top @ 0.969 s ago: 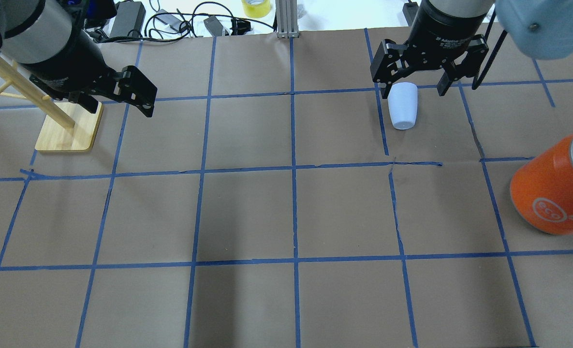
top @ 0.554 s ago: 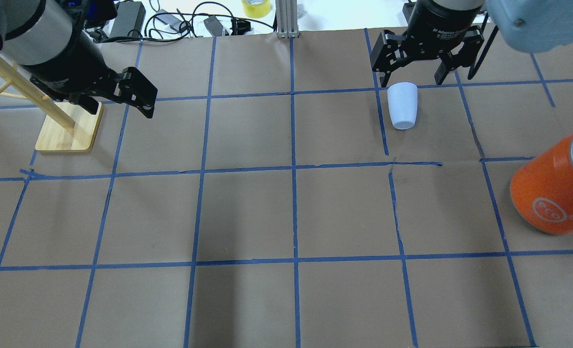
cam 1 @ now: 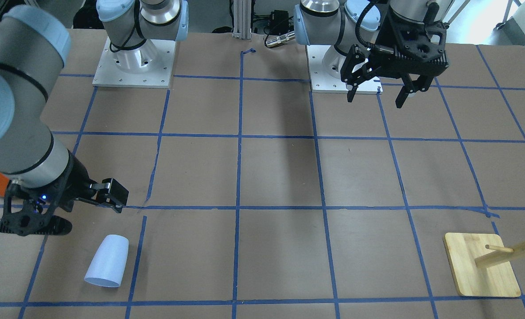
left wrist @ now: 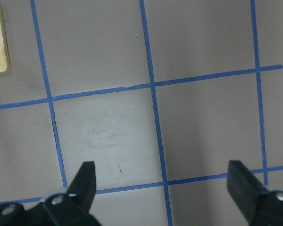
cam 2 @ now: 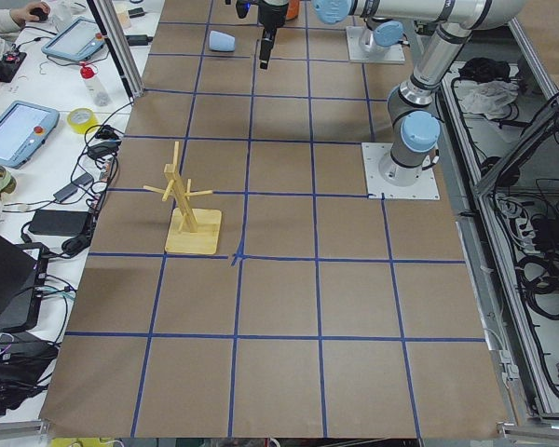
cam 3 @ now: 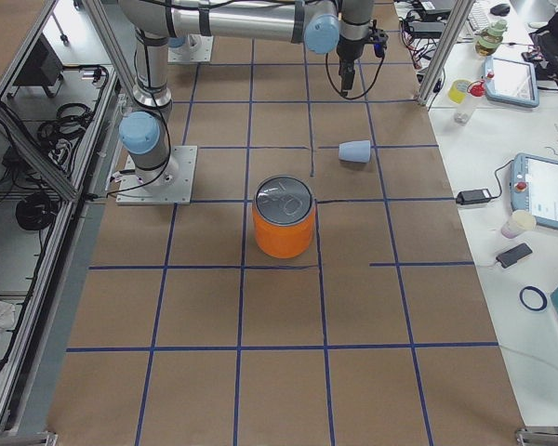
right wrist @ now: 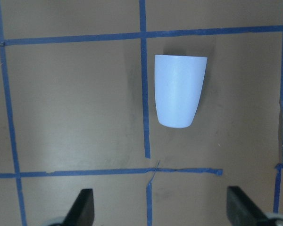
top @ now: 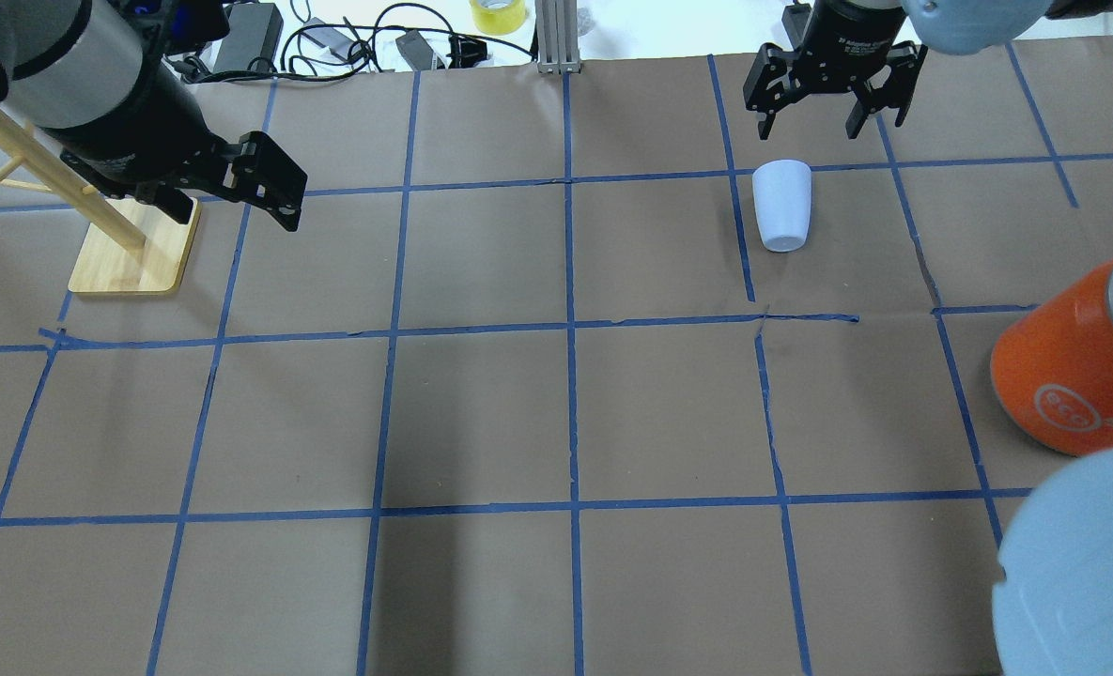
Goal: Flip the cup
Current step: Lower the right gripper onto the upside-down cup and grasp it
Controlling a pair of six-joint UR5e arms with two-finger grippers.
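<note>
The cup [top: 782,205] is pale blue-white and lies on its side on the brown paper, wide rim toward the table's far edge. It also shows in the front view [cam 1: 107,261], the right wrist view [right wrist: 179,92] and the exterior right view [cam 3: 354,150]. My right gripper [top: 808,131] is open and empty, raised just beyond the cup's rim and apart from it; it also shows in the front view [cam 1: 78,212]. My left gripper [top: 227,197] is open and empty at the far left, also seen in the front view [cam 1: 374,101].
A large orange canister [top: 1073,376] with a silver top stands at the right edge. A wooden peg rack [top: 129,253] stands at the far left beside my left gripper. Cables and a yellow tape roll [top: 498,14] lie past the far edge.
My right gripper has drawn back from over the cup's rim toward the far edge, staying open. The cup has not moved. The left arm is still.
</note>
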